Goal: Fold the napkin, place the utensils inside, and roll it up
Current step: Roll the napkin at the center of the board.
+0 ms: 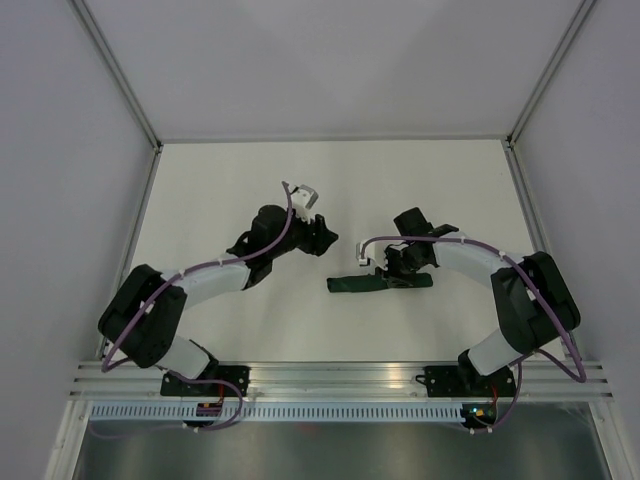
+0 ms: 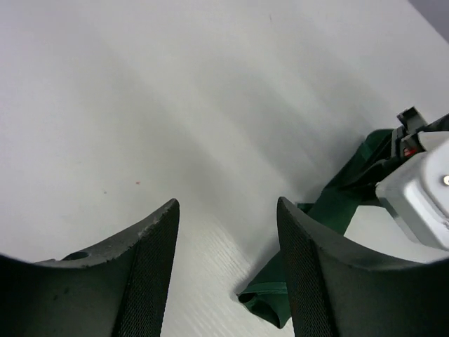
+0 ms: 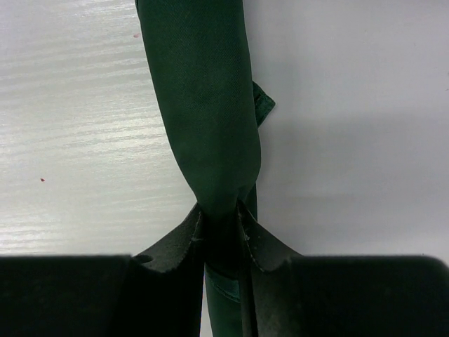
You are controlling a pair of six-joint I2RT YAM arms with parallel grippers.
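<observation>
The dark green napkin (image 1: 378, 283) lies rolled into a narrow bundle on the white table, between the two arms. My right gripper (image 3: 221, 210) is shut on the napkin roll (image 3: 203, 105), which runs away from its fingers. In the top view the right gripper (image 1: 395, 272) sits over the roll's right part. My left gripper (image 2: 228, 210) is open, with bare table between its fingers; the roll's open end (image 2: 270, 298) lies just beside its right finger (image 2: 316, 281). In the top view the left gripper (image 1: 325, 240) hovers up and left of the roll. No utensils show.
The white table (image 1: 220, 200) is framed by aluminium rails (image 1: 340, 375) at the near edge and grey walls on the other sides. The right arm's white wrist housing (image 2: 421, 189) shows at the right of the left wrist view.
</observation>
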